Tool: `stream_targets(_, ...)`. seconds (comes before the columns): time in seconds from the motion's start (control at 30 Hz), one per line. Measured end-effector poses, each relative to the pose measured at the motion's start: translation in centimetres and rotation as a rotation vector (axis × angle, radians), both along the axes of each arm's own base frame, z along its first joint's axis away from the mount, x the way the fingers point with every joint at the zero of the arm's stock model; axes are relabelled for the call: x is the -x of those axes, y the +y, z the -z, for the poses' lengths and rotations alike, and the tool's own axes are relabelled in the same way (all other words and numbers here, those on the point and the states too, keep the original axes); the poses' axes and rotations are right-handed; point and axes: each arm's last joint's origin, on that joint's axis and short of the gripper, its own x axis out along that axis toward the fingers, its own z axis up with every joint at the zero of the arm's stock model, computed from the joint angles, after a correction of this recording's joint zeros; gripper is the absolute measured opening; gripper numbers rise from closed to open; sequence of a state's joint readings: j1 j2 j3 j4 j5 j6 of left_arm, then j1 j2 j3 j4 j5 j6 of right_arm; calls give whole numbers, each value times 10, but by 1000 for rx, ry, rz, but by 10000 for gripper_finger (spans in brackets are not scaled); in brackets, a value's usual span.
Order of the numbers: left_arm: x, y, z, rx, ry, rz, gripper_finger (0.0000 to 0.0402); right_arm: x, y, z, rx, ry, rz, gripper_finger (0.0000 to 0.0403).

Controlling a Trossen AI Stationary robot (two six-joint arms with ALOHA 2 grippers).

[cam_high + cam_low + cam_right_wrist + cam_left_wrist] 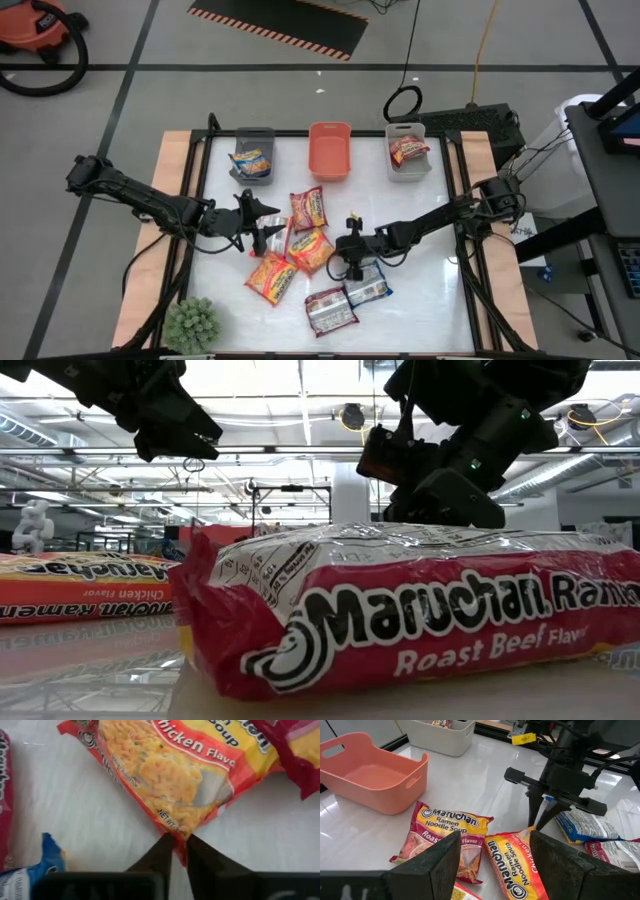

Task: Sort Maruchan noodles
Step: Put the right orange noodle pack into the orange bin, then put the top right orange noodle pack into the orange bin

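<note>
Several Maruchan packets lie flat on the white table: a red-yellow roast one, an orange chicken one, another orange one, a red-silver one and a blue one. One more lies in each grey bin. My right gripper points down at the chicken packet and is shut on its corner. My left gripper hangs open above the table, left of the roast packet, touching nothing. My right gripper pinches the chicken packet's corner, at the sealed end edge, between its two fingertips. It comes from above, pointing down. The rest of the packet lies on the table.
Three bins stand in a row along the far edge: grey, orange and without packets, grey. A small green plant sits at the near left corner. Bare table shows at the right.
</note>
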State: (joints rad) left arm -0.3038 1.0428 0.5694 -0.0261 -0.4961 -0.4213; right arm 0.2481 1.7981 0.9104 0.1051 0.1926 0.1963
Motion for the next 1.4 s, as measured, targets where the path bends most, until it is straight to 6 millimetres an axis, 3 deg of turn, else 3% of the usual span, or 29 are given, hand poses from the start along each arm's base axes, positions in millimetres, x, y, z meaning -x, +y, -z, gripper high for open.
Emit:
stream_targets(0.1,0,0,0,0,-1,-1,241,0,-1,-1,31,-11,24,6)
stream_targets(0.27,0,0,0,-10,2,3,241,1,-3,-16,66,-57,29,5)
stream_targets(0.67,0,0,0,-16,4,5,241,22,-10,-101,152,-327,23,0)
stream_targets(0.9,-1,0,1,45,-9,-25,241,38,-20,-135,223,-437,57,0)
stream_targets(1.2,-18,-9,24,94,39,-49,241,41,-29,-145,267,-473,57,0)
stream_targets(1.4,-31,-21,40,99,42,-15,241,43,-35,-136,168,-379,37,0)
